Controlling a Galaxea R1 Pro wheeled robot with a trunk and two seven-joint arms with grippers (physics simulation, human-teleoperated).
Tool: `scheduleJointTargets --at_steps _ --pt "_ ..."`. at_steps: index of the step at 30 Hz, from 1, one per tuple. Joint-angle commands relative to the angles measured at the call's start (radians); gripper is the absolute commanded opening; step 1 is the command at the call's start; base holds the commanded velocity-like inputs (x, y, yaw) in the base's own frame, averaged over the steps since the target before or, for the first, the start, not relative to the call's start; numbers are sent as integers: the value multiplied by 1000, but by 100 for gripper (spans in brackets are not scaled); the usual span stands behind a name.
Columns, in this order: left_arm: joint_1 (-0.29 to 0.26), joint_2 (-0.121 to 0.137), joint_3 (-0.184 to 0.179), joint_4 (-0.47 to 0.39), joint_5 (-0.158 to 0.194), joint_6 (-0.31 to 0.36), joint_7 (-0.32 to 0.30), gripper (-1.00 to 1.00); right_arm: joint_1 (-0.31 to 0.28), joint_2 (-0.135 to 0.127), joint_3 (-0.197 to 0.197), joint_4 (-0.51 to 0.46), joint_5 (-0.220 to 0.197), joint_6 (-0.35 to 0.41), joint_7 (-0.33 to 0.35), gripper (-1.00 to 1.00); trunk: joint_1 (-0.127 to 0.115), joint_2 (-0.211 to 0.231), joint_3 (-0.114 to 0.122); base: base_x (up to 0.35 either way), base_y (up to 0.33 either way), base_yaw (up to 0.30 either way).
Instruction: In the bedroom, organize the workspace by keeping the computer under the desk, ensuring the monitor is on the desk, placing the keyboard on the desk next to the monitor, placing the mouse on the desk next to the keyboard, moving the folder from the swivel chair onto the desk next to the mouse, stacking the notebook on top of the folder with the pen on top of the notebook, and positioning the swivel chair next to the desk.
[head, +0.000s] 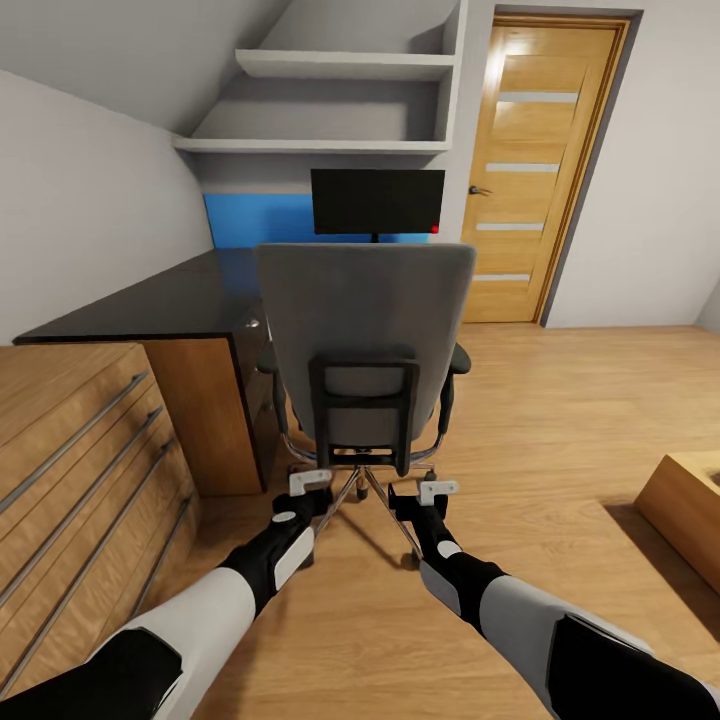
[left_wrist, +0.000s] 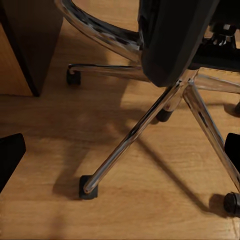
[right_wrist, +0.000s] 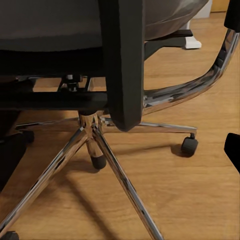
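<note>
The swivel chair (head: 365, 310) stands straight ahead with its grey backrest towards me, close to the glossy black desk (head: 170, 300). Its backrest hides the seat, so the folder is out of view. Behind it the black monitor (head: 377, 200) stands on the desk. My left gripper (head: 310, 483) and right gripper (head: 438, 490) hover low behind the chair, both open and empty, just short of its chrome wheeled base (left_wrist: 135, 135) (right_wrist: 120, 175). The wrist views look under the seat at the star legs and castors. The computer, keyboard, mouse, notebook and pen are out of view.
A light wooden drawer chest (head: 70, 440) fills the near left, beside the desk's end. Wall shelves (head: 330, 100) hang above the desk, and a wooden door (head: 540, 170) is at the back right. Another wooden piece (head: 690, 500) juts in at the right. Open wood floor lies right of the chair.
</note>
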Motion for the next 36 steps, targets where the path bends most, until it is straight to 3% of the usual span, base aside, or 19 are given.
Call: scheduleJointTargets --at_steps 1,8,36 --pt "-1 0 -6 3 6 -2 7 100 -1 0 8 -1 -3 -2 -8 100 0 0 -1 0 0 0" --pt "-1 0 -6 8 5 -5 7 100 -1 0 7 -1 -3 -2 -8 100 0 0 -1 32 0 0" --pt "-1 0 -6 9 5 -6 10 100 -1 3 10 -4 -3 0 -9 100 0 0 -1 193 0 0"
